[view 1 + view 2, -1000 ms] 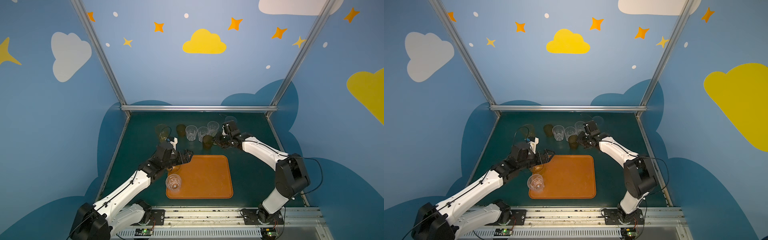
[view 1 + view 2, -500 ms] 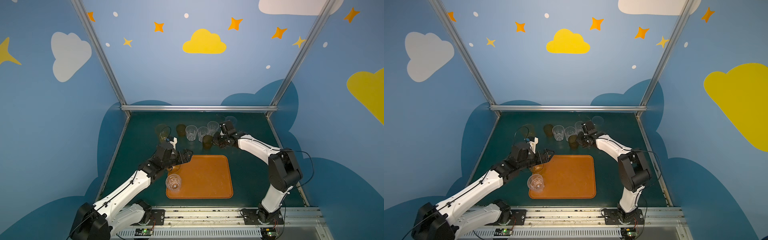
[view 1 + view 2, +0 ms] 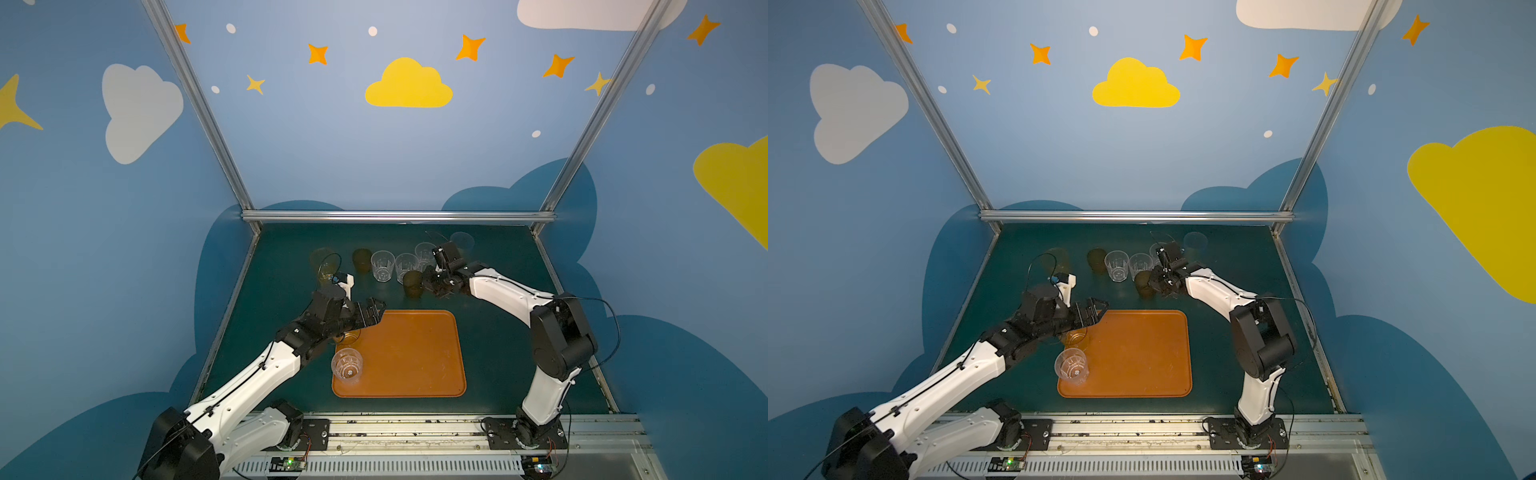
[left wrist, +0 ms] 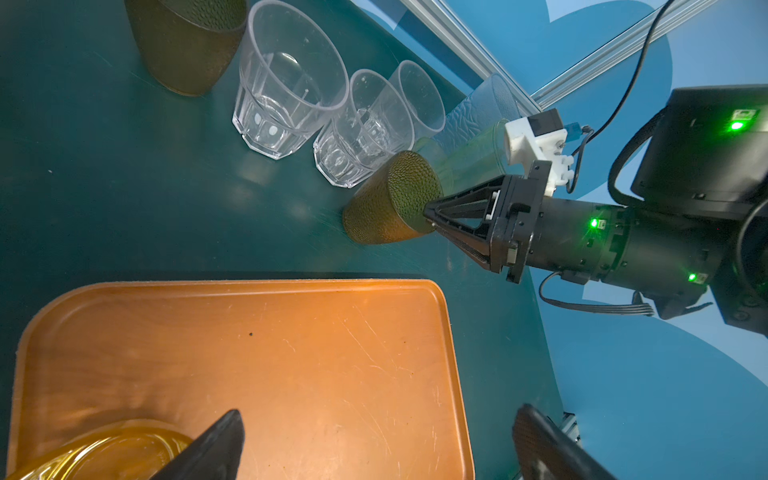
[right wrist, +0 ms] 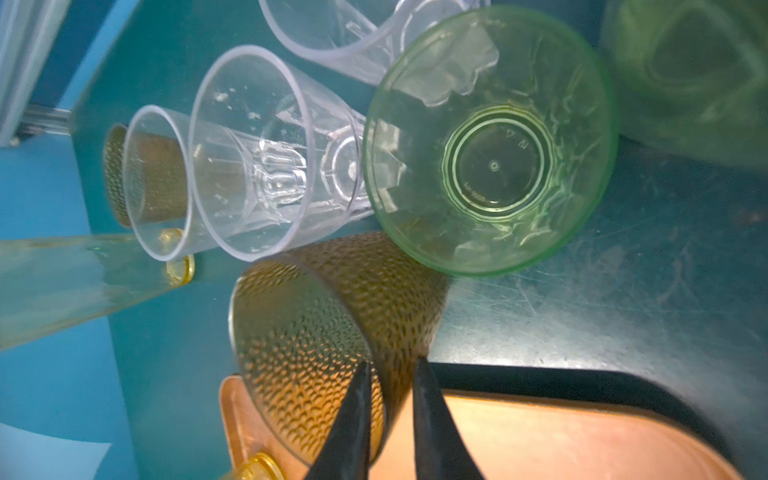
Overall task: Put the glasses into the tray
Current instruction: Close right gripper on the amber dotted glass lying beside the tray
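**Near:** tray, flat on the counter, mostly bare. You have two glasses in it, both at its left side. A clear glass stands by the front corner. An amber glass stands just behind it, half under the left arm.

**Left hand**: spread wide, holding nothing, over the tray's far left corner.

**Past the far rim:** brown glass, dimpled, upright, on the counter near the tray.

**Right hand**: narrowed onto this glass's wall from the right, one finger inside the rim and one outside. This is your nearer arm. The tray lies toward you from the glass, so a short lift and carry should do.

**Crowding it:** green glass close against it, contact unclear; two clear glasses just behind. Mind a knock on lifting.

**Farthest:** second brown glass, yellowish glass, tall greyish glass.
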You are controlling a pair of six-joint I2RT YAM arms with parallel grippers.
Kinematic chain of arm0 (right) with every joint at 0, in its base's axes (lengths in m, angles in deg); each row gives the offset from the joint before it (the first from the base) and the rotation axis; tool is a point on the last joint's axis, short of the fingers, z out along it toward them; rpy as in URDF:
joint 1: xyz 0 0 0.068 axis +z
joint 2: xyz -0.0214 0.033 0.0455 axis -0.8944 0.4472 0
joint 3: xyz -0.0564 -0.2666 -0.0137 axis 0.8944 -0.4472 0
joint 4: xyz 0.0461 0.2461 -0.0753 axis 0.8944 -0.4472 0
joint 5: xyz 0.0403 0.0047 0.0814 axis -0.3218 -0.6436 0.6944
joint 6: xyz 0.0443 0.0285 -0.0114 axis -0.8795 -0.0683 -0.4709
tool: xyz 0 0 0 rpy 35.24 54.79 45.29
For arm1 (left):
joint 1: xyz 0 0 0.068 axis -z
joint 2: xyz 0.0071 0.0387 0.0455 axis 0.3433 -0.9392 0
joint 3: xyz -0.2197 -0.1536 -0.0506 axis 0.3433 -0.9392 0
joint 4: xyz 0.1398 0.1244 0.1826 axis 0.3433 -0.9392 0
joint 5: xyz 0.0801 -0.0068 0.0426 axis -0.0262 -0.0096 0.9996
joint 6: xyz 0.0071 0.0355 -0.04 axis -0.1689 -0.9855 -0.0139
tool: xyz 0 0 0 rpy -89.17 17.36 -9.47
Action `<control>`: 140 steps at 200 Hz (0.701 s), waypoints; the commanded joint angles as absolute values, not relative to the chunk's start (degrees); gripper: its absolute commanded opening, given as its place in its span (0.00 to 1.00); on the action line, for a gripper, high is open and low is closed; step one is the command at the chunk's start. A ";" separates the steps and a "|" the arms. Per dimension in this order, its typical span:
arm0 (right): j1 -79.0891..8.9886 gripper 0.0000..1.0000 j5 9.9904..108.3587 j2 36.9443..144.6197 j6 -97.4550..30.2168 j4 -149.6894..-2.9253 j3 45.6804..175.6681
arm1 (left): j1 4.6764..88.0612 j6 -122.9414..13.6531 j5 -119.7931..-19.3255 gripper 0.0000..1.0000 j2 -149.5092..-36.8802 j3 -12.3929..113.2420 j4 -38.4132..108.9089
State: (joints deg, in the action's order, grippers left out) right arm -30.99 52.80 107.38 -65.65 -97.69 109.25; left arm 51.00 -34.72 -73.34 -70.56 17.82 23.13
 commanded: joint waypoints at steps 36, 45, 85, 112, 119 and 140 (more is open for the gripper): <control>-30.16 0.13 52.28 108.53 -64.45 -99.11 111.48 | 51.10 -34.46 -70.30 1.00 -69.17 16.92 23.08; -30.13 0.09 52.55 108.54 -64.35 -99.13 111.53 | 51.13 -34.50 -70.13 1.00 -68.97 16.84 23.04; -29.69 0.02 52.73 107.95 -63.75 -99.46 111.63 | 51.07 -34.10 -69.15 1.00 -68.26 16.56 22.78; -29.20 0.00 52.37 107.00 -63.17 -100.40 111.34 | 51.18 -33.21 -68.46 1.00 -68.17 16.90 22.00; -29.08 0.00 52.29 106.64 -62.99 -100.53 111.19 | 51.13 -33.20 -68.45 1.00 -68.32 17.07 21.74; -28.72 0.00 51.94 105.23 -62.68 -101.21 110.50 | 51.23 -33.02 -68.12 1.00 -68.54 17.49 21.17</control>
